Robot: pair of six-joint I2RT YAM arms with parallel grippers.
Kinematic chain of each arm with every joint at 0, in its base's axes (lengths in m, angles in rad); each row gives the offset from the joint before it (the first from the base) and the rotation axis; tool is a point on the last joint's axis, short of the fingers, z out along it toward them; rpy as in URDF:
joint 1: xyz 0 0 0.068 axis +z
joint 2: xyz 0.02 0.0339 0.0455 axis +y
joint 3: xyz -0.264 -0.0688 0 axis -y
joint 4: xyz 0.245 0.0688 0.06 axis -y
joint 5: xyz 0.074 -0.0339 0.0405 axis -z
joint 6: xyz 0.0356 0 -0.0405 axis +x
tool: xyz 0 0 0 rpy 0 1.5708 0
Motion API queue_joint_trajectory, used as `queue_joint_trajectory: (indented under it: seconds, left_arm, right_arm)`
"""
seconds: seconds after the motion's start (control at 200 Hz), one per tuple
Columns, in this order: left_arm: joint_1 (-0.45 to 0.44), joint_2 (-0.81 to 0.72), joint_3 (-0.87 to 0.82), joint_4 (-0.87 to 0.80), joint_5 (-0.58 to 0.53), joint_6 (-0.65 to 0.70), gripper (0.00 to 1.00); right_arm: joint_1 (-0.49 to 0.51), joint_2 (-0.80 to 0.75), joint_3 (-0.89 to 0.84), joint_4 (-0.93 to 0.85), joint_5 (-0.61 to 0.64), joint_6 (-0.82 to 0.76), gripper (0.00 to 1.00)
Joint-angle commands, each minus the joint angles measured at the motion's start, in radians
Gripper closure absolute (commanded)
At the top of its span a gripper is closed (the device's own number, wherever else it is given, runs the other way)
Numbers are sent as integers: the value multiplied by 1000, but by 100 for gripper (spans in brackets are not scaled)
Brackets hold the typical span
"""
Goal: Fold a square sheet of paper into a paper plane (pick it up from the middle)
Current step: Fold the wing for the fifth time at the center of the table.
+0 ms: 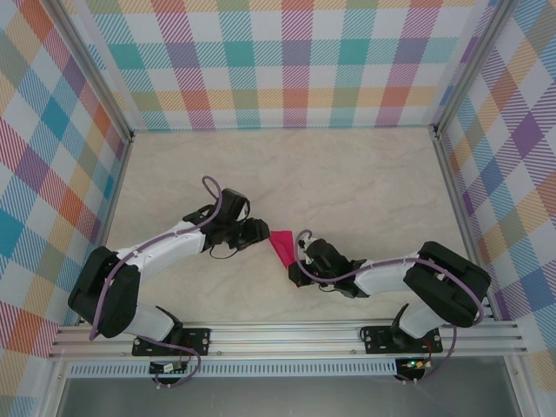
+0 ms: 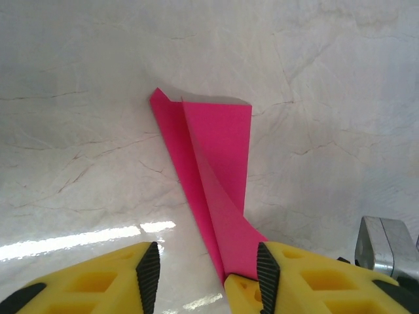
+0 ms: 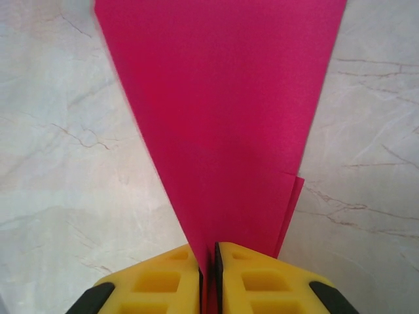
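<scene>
Narrow pointed magenta-pink paper plane (image 1: 281, 247) lies near middle of pale marble-pattern counter (image 1: 365, 174), between two claws. Right claw (image 3: 208, 261) slightly open around plane's narrow end: small gap between yellow fingers (image 3: 157, 284), paper between them, wide end fanning away over counter. Left claw (image 2: 206, 278) partly open, clear gap between black pads (image 2: 149, 271). Plane's tip sits at right claw, well below that gap. No grip by left claw. Folded layers and long crease visible from left wrist view.
</scene>
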Motion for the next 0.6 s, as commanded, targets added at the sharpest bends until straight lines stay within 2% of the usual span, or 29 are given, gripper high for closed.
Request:
queue_joint_trajectory:
  seconds: [0.0, 0.22, 0.595]
  left_arm:
    - [8, -6, -32, 77, 49, -8, 59]
    - [8, 7, -93, 203, 117, -27, 65]
    - [-17, 56, -129, 362, 232, -50, 67]
  right_arm:
    - [-30, 3, -23, 88, -113, 73, 85]
    - [-60, 18, -27, 88, -169, 123, 85]
    - [-70, 72, -26, 92, -169, 159, 84]
